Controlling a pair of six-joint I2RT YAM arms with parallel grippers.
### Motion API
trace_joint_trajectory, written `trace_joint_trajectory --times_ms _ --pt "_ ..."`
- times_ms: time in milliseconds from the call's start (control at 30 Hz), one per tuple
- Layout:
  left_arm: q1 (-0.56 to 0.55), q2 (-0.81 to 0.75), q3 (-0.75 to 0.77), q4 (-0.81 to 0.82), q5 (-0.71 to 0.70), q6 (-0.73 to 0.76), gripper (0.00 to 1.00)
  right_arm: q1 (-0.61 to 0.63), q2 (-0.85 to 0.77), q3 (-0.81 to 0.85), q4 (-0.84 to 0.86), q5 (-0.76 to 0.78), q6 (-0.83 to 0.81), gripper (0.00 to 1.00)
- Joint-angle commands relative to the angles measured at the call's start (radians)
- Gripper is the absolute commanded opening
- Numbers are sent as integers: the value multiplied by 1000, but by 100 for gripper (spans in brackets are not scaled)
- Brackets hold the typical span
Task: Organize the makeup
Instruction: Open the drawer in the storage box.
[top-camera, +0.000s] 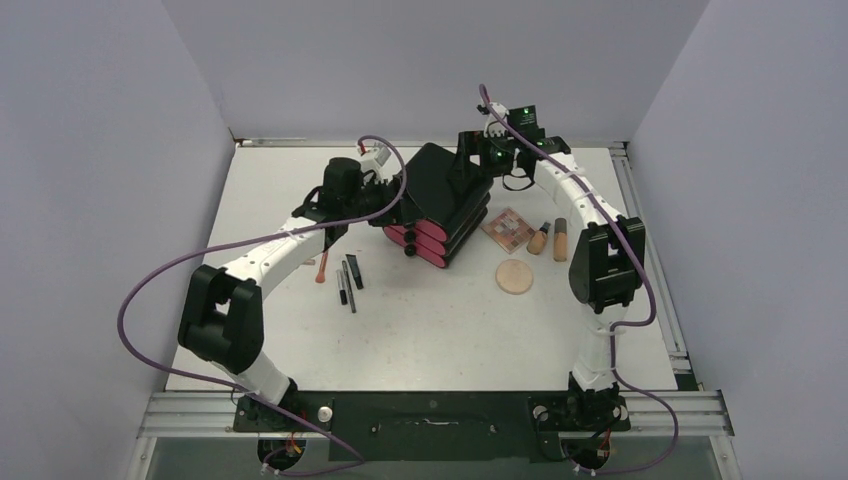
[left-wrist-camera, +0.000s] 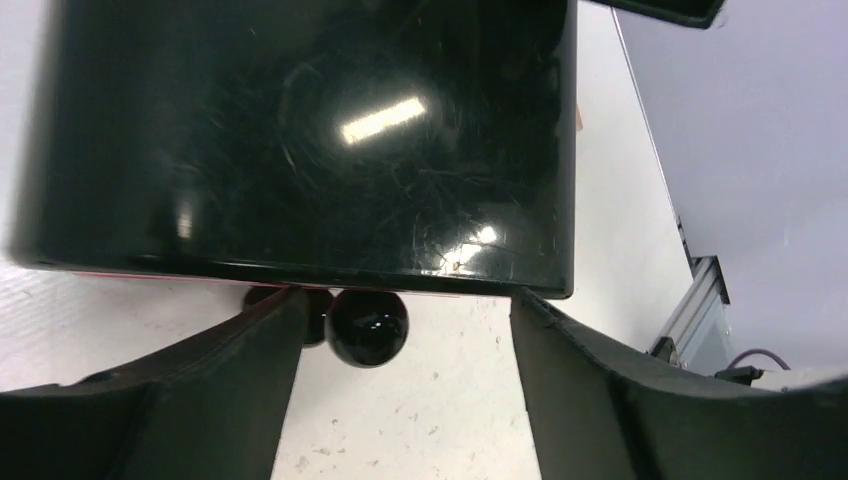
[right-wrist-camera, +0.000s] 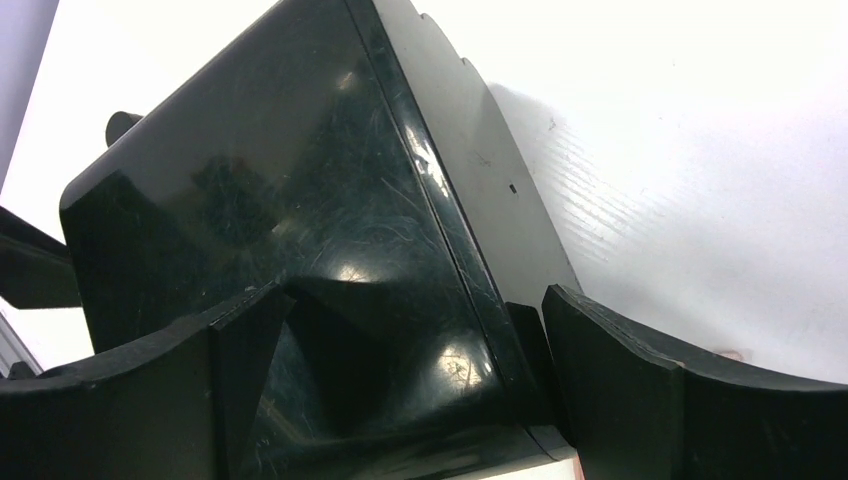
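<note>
Left tool: fingers apart, set at the lower front edge of the black cabinet; one round black knob sits in the gap.
Right tool: fingers apart, straddling a corner of the cabinet; grip contact cannot be confirmed.
Cabinet: far middle of the bench, between both tools, pink drawers facing near-left.
Eyeshadow palette: flat, just right of the cabinet.
Tan tubes: two, one dark-capped, side by side, just right of the palette.
Peach disc: nearer than the palette, apart from it.
Black pencils: grouped left of the cabinet, on the nearer side.
Orange-handled brush: just left of the pencils.
</note>
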Motion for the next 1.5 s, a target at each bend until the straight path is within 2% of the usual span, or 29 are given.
trace_joint_trajectory --times_ms 0,67,133,267,467,600,767,900,1067,1133,1300,1467 --pt "-37 44 64 39 70 55 65 48 -35 -59 -50 -18 -22 98" --pt "-59 53 72 17 58 77 61 48 -37 -71 -49 -5 -22 98" --pt "-76 64 73 2 64 88 51 48 -41 -76 -48 7 -21 96" --pt "-121 52 66 0 64 94 43 48 -44 -77 -51 56 -3 94" --pt "-159 0 32 -1 -1 69 23 47 -43 -55 -71 124 15 94" --pt "-159 -32 -3 1 -52 56 22 47 -38 -7 -101 168 16 100" --pt "-158 -52 -12 -43 -104 64 22 46 -48 45 -127 241 27 93" --pt "-159 -61 -6 -73 -115 71 18 46 -77 88 -141 289 32 92" --pt "-159 -89 -10 -100 -132 69 18 47 -151 91 -149 399 19 92" --pt "-159 -109 -23 -97 -133 58 18 48 -196 55 -130 403 23 93" --pt "-160 -145 -53 -104 -123 41 18 76 -375 -159 38 250 110 100" --pt "-162 -193 -126 -91 -131 13 18 146 -446 -326 139 224 162 87"
